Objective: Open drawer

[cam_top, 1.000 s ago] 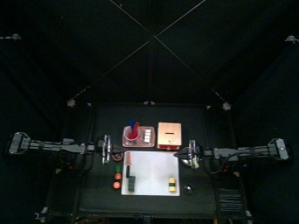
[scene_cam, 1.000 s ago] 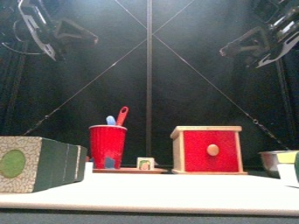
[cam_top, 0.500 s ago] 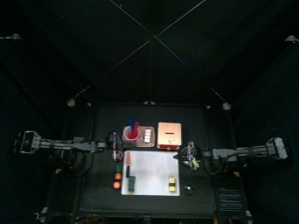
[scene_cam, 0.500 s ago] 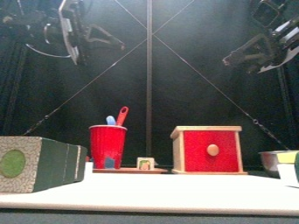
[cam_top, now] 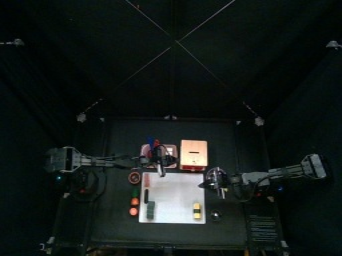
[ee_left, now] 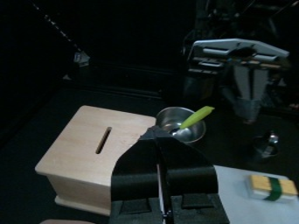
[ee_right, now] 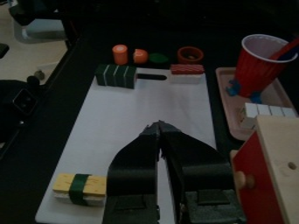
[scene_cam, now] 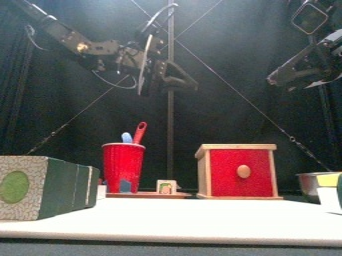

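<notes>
A: How many of each thing stand on the table [cam_top: 120, 135]?

B: One drawer [scene_cam: 239, 171], one red cup [scene_cam: 123, 165] with a blue and a red stick in it, one white sheet [cam_top: 174, 196], two arms with one gripper each. In the right wrist view there are also two green-banded blocks [ee_right: 115, 75] on or beside the sheet, one of them yellow, and a small metal cup [ee_left: 181, 123] shows in the left wrist view.

A: And the drawer itself?

B: A small boxy cabinet: pale tan frame and top, red front panel with a single round knob [scene_cam: 243, 171]. The top carries a narrow slot, plain in the left wrist view. The front sits flush with the frame.

A: Where does it stand?

B: Just right of the cup, seen from the front, behind the sheet's far edge.

A: And relative to the grippers?

B: The left gripper [scene_cam: 158, 72] hangs high above the cup, left of the drawer and well apart from it, jaws pressed together. The right gripper [ee_right: 160, 140] hovers over the sheet, near the drawer's front and apart from it, jaws likewise together, pinching nothing.
</notes>
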Controlling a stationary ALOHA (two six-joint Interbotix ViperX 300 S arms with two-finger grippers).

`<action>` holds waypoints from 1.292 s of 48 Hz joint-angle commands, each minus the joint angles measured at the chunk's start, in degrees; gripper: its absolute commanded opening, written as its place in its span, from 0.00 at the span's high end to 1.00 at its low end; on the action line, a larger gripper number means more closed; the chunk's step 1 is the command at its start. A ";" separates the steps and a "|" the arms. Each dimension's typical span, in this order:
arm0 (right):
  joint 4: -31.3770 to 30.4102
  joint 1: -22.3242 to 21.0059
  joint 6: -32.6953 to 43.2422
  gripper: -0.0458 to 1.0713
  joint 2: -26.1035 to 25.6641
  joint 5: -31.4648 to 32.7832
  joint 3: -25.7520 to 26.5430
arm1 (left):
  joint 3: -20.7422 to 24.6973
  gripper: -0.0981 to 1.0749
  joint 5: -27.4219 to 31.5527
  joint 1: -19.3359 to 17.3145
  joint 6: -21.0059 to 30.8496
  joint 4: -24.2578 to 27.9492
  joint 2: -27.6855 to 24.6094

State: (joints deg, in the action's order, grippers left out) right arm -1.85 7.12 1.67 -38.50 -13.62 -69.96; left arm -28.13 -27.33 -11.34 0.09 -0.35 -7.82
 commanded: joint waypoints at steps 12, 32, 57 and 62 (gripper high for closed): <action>9.84 0.18 1.32 0.93 1.41 1.14 0.88 | 9.67 0.92 -0.09 -2.90 -0.18 4.75 -8.17; 24.87 -1.67 1.49 0.93 2.72 3.16 0.62 | 12.22 0.92 -0.09 -3.69 -0.26 5.19 -14.15; 54.40 -15.21 4.39 0.87 9.05 7.65 2.29 | 10.99 0.92 2.72 -3.60 -0.35 5.19 -14.85; 55.37 -16.52 7.65 0.81 9.49 8.79 2.46 | 10.99 0.92 2.72 -3.60 -0.44 5.19 -14.77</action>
State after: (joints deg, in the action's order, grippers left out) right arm 52.65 -8.53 7.73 -28.83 -5.36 -68.91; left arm -17.49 -24.70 -14.77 -0.26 4.66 -23.47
